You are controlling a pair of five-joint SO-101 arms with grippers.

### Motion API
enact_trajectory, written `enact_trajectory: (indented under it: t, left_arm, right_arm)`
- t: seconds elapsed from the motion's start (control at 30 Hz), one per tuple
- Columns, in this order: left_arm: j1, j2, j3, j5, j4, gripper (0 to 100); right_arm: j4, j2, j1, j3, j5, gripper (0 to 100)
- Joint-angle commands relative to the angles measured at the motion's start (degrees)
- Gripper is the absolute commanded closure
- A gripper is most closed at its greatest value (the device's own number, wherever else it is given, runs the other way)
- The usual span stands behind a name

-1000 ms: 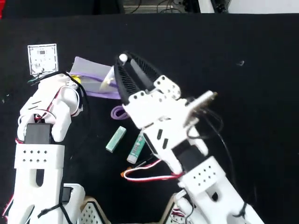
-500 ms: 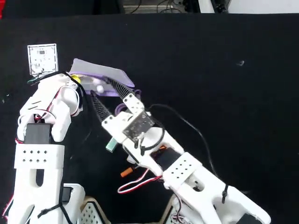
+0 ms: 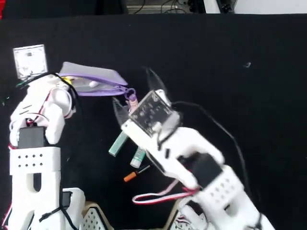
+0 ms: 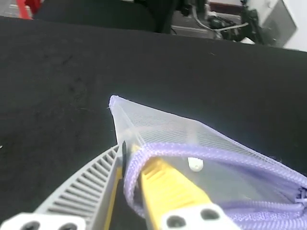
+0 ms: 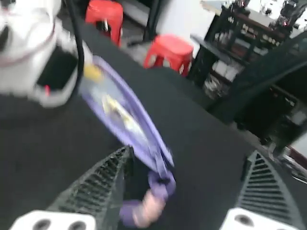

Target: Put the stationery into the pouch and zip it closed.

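A purple mesh pouch (image 3: 93, 79) is held up at the back left, and my left gripper (image 3: 68, 82) is shut on its left end. In the left wrist view the yellow and grey fingers (image 4: 163, 189) pinch the pouch's zip edge (image 4: 206, 155), and a small white item (image 4: 194, 164) shows inside. My right gripper (image 3: 131, 87) is open beside the pouch's right end, close to the purple zip pull (image 3: 130, 96). The right wrist view has the pouch (image 5: 122, 112) and its pull loop (image 5: 156, 191) between the spread black fingers (image 5: 98, 187). A green eraser (image 3: 117, 143), a green-white stick (image 3: 138, 156) and an orange-tipped pen (image 3: 130, 176) lie on the table.
The table is a black cloth (image 3: 240, 72). A white square circuit board is mounted on the left arm's wrist. The right arm's body (image 3: 192, 163) hangs over the loose stationery. Red stools (image 5: 168, 50) stand in the room behind.
My right gripper swung from the pouch's mouth down and then round to the pouch's right end, now open. The left arm, the pouch and the white circuit board shifted left.
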Motion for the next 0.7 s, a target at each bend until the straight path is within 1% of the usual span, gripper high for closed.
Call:
enact_trajectory:
  t: [0.0,0.17,0.23,0.33,0.4,0.5,0.67]
  left_arm:
    - [-2.33,-1.41,-0.4,0.53,-0.79,97]
    - [-4.44,-1.41,5.23,0.35,-7.38,97]
    - [-4.62,-1.41,6.46,0.35,-9.05,97]
    - [-4.44,-1.41,6.81,0.35,-9.32,97]
    - [-4.44,-1.41,6.9,0.35,-9.41,97]
    - [-4.53,-1.41,6.99,0.35,-9.58,97]
    - [-4.53,-1.41,6.9,0.35,-9.49,97]
  right_arm:
    - [13.54,-3.82,1.32,-4.62,8.62,65.2]
    - [29.71,-4.88,1.41,-2.24,19.16,65.2]
    - [34.02,-4.88,1.41,-0.48,22.86,65.2]
    - [37.98,-4.44,1.41,4.18,29.45,65.2]
    - [39.47,-4.44,1.67,7.87,33.67,65.2]
    - [39.12,-4.35,5.36,13.49,39.91,65.2]
    - [30.07,-4.35,14.51,22.2,48.7,65.2]
